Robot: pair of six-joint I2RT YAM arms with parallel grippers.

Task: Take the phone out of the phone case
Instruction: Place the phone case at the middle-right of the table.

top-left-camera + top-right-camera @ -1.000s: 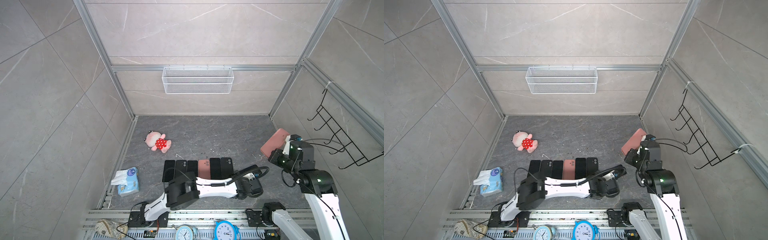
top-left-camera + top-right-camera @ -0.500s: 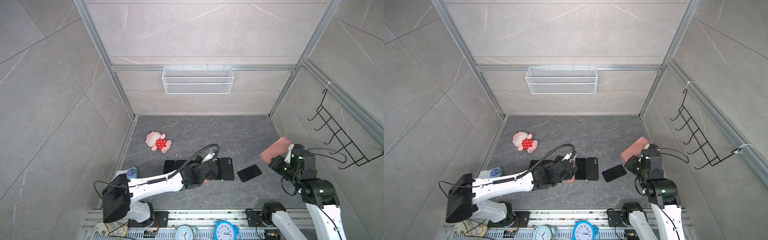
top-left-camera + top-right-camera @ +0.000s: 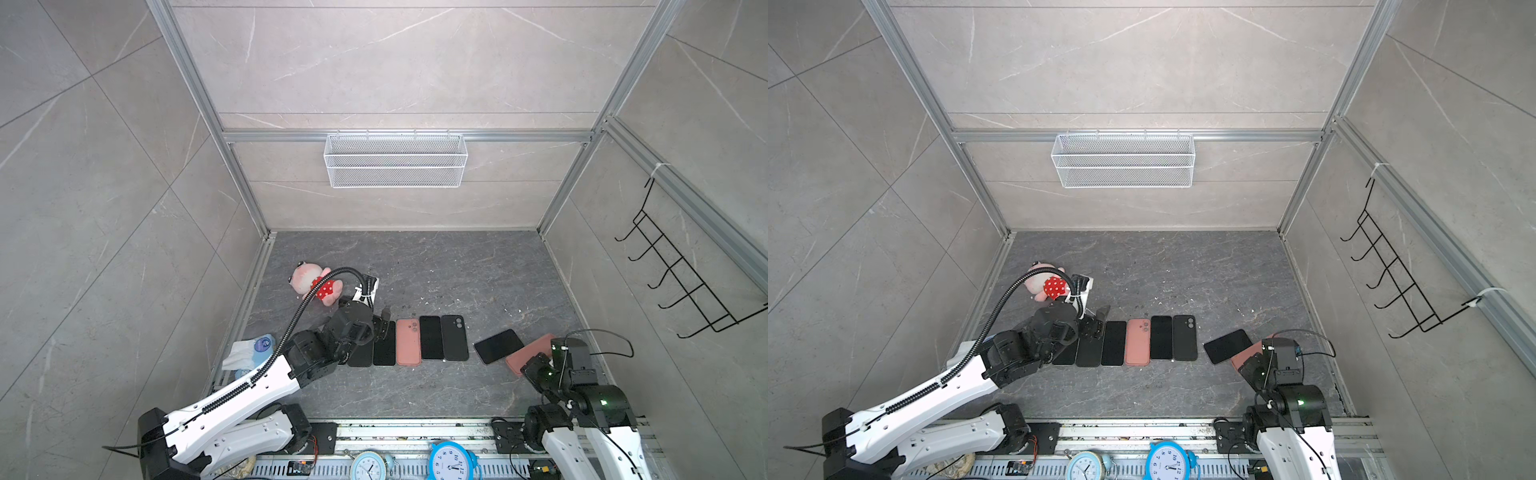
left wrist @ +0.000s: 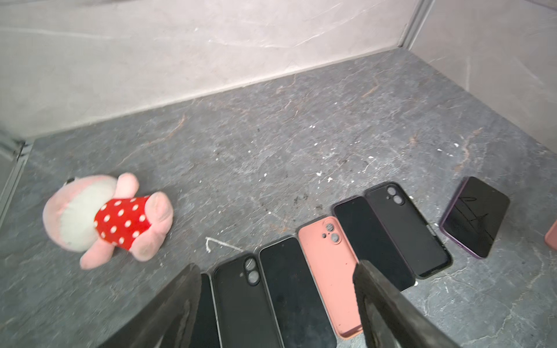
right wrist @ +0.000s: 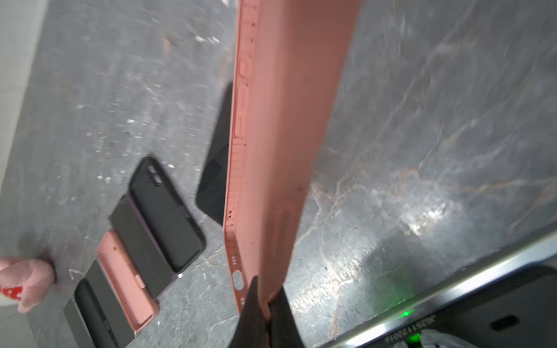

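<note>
Right wrist, pink case (image 5: 280, 120) in right end effector (image 5: 266, 296)

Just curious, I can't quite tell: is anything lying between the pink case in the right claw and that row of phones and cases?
Yes: the loose dark phone lies flat between the pink case, which the right gripper is shut on, and the black case at that end of the row. Nothing else shows in that gap.
</note>
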